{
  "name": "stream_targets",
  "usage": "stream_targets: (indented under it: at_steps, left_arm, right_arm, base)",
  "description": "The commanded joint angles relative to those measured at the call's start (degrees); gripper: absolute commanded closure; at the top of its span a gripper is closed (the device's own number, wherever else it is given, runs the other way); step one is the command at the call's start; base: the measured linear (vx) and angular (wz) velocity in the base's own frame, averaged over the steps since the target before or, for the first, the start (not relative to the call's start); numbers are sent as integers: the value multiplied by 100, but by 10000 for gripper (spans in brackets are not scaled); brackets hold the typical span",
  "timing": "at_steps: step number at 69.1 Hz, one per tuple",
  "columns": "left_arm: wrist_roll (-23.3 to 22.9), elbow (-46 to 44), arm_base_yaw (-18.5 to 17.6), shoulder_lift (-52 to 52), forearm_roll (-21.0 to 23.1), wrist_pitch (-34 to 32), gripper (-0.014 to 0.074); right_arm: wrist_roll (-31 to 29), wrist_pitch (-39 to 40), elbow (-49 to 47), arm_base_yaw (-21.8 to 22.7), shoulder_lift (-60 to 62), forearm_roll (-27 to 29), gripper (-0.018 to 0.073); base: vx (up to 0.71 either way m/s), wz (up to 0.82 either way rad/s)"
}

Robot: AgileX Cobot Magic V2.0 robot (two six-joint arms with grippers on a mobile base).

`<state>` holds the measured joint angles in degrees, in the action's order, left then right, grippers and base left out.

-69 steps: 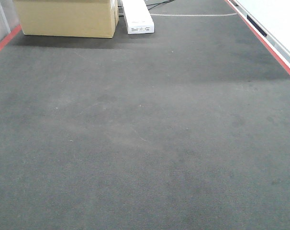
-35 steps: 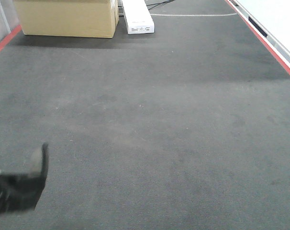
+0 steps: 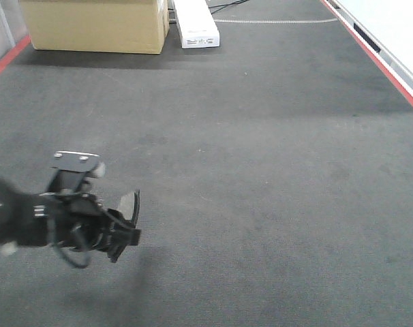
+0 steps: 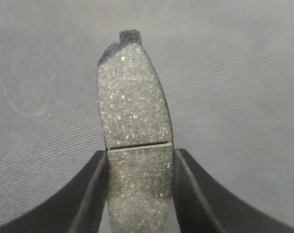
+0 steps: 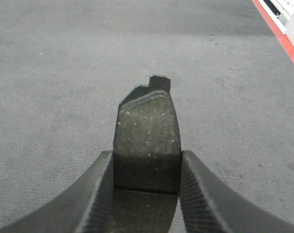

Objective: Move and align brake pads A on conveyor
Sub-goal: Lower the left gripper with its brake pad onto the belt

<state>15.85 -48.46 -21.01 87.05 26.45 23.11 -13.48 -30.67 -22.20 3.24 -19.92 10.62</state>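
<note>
My left gripper is over the front left of the dark grey conveyor, shut on a brake pad. In the left wrist view the gripper grips that pad by its long edges, speckled face and cross groove showing, held above the felt. My right gripper is shut the same way on another brake pad, above the conveyor; it is out of the front view. No other pads are in view.
A cardboard box and a white device stand at the conveyor's far end. Red strips run along the left edge and right edge; the right one shows in the right wrist view.
My left arm has come into the front view from the lower left and moved right and down over the conveyor, carrying the pad.
</note>
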Motion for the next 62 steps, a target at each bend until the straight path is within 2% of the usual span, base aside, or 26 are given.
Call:
stream_targets:
  at_steps: [1,5,7,9,13,17,23,45,54,62]
  left_arm:
    - [-2020,-599,-45,261,-1614,365,468]
    - [-2899,-912,-45,543,-2523,916,467]
    - [-3488,-1056,-45,670,-2859,1151,465]
    - [-3791,-1188,-45,783,-3125,1349,464]
    - [-4472,-1409,-45,988,-3429,1598,458]
    - [-4827,-1563,-45,1100,-3410,1716,456]
    - [-4792,-1633,-67,1182,-3246,1683,454]
    - [-4720,-1633,-180,1437,-3253,1589,437]
    - [-4592,-1633,-180,1492,-3264,1665,402]
    - [-4486,-1633,-180,1485,-3270,1677,335]
  right_arm:
    - [-8,529,-178,27,-18,37,480]
    - [-8,529,-178,27,-18,37,480]
    - [-8,529,-178,27,-18,37,480]
    - [-8,529,-178,27,-18,37,480]
    - [-8,529,-178,27,-18,37,480]
    - [-8,529,-178,27,-18,37,480]
    - [-8,529,-178,27,-18,37,480]
    - [-8,534,-178,27,-18,32,480]
    - [-8,534,-178,27,-18,32,480]
    - [-8,534,-178,27,-18,32,480]
  base:
    - [0,0]
    - [0,0]
    - [0,0]
    - [0,0]
    - [0,0]
    - [0,0]
    - [0,0]
    - [0,0]
    - [0,0]
    - [0,0]
